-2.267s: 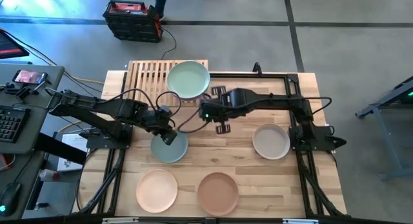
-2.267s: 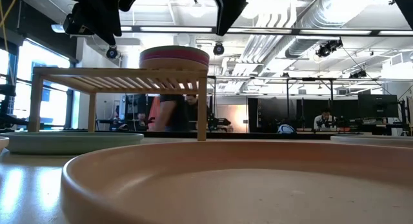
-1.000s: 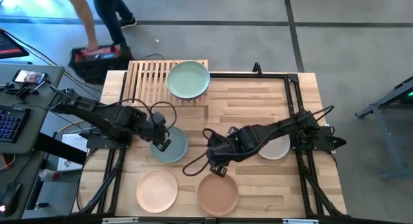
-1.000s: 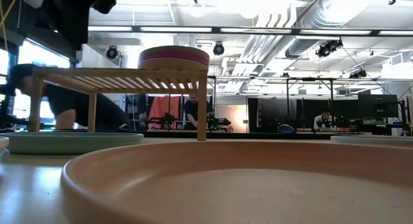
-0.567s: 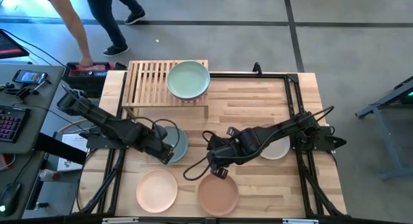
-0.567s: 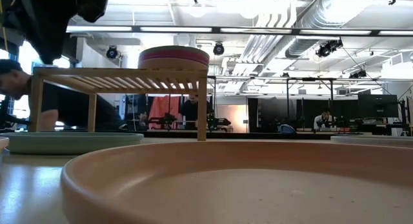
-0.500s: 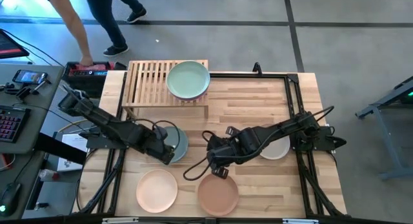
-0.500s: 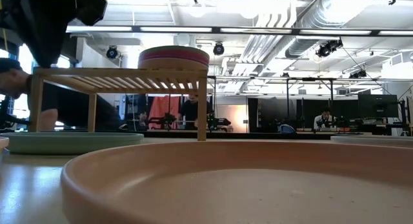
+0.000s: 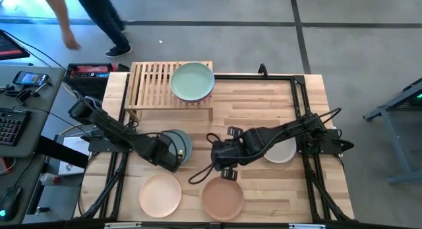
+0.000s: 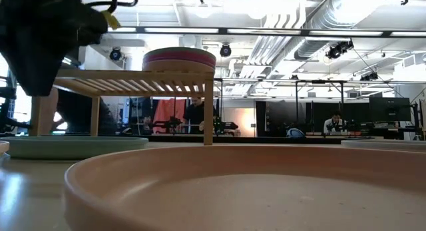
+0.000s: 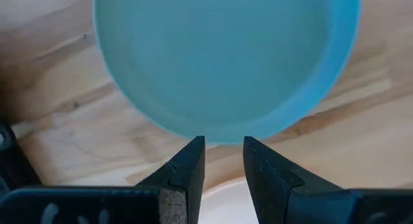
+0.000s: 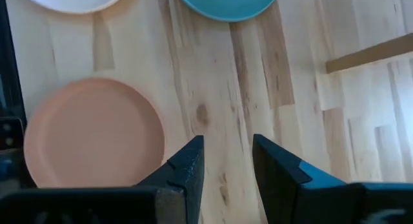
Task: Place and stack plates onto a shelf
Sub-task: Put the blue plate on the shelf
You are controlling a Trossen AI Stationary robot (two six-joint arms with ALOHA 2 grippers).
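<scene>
Plates are lying in five places. A mint green plate [image 9: 192, 81] is topping a stack on the right end of the shelf [image 9: 150, 82], at the far side of the tabletop [image 9: 264, 103]; the low view is showing magenta and peach edges [image 10: 180, 58] beneath it. A grey-teal plate [image 9: 182, 144] is sitting on the tabletop in front of the shelf, left of centre. A peach plate [image 9: 159, 194] and a brown plate [image 9: 222, 198] are resting side by side along the near edge, apart from each other. A cream plate [image 9: 282, 150] is lying to the right, partly covered by the right arm.

The left gripper [image 9: 173, 160] is hanging low at the near left rim of the grey-teal plate; in its wrist view the fingers [image 11: 187, 166] are standing narrowly parted, just short of the rim and holding nothing. The right gripper [image 9: 221, 162] is hovering over bare wood between the grey-teal plate and the brown plate, its fingers [image 12: 187, 162] likewise a little apart and empty.

A person [image 9: 89, 14] is walking on the floor beyond the far left corner, near a red and black case [image 9: 89, 72]. A phone [image 9: 28, 78] and a keyboard [image 9: 10, 127] are lying on a side desk at left.
</scene>
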